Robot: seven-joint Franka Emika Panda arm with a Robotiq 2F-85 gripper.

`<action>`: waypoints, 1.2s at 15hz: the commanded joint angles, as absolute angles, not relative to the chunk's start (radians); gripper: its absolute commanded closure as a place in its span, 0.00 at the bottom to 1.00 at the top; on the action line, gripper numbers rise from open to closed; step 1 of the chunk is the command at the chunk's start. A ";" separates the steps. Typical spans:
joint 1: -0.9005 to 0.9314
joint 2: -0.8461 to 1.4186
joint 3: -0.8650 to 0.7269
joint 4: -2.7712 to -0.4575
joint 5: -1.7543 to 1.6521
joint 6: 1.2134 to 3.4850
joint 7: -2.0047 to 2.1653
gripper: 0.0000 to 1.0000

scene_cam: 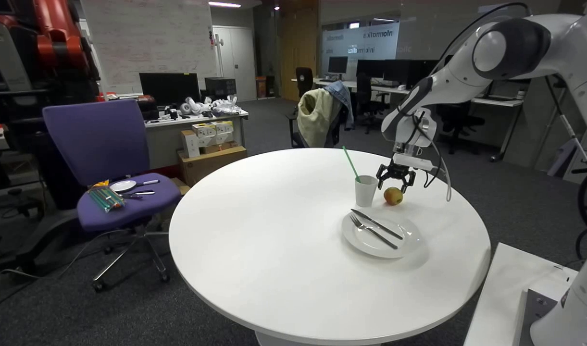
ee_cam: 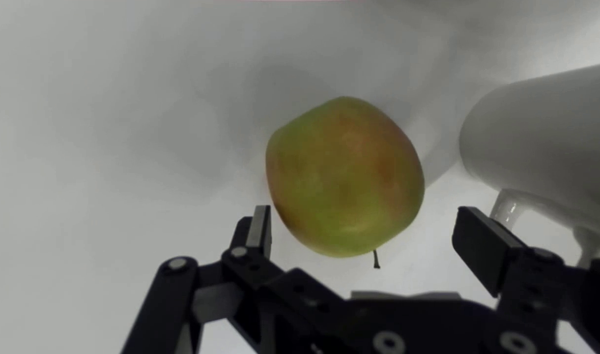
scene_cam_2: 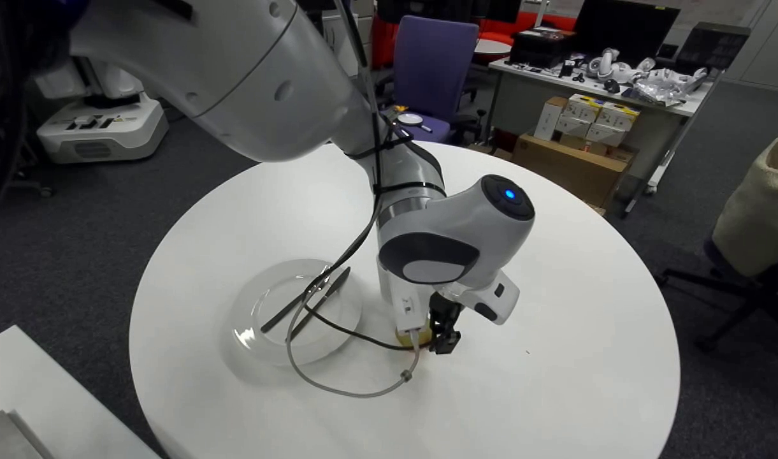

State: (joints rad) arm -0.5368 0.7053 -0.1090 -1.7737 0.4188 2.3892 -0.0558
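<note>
A yellow-green apple with a red blush (ee_cam: 346, 177) rests on the white table, its thin dark stem pointing towards the gripper's base in the wrist view. My black gripper (ee_cam: 363, 216) stands open over it, one finger on each side; neither finger appears to touch it. In an exterior view the gripper (scene_cam: 392, 188) is just above the apple (scene_cam: 393, 196). Close beside them stands a white mug (scene_cam: 365, 193) with a green straw (scene_cam: 351, 163); its handle (ee_cam: 508, 206) shows near the right finger. In an exterior view the arm largely hides apple and mug.
A white plate (scene_cam: 358, 242) bearing a fork (scene_cam: 382, 238) and a knife (scene_cam: 377, 224) lies near the mug on the round table (scene_cam: 264, 250). A purple chair (scene_cam: 101, 139) with several items and a coat-draped chair (scene_cam: 317, 115) stand around it. Cables (scene_cam_2: 363, 347) hang from the arm.
</note>
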 commanded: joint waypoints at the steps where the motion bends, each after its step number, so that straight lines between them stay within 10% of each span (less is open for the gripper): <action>1: -0.544 0.696 -0.118 -1.750 0.442 2.334 -0.044 0.00; 11: -0.538 0.693 -0.125 -1.755 0.430 2.337 -0.051 0.80; 18: -0.537 0.678 -0.126 -1.776 0.432 2.355 -0.059 0.95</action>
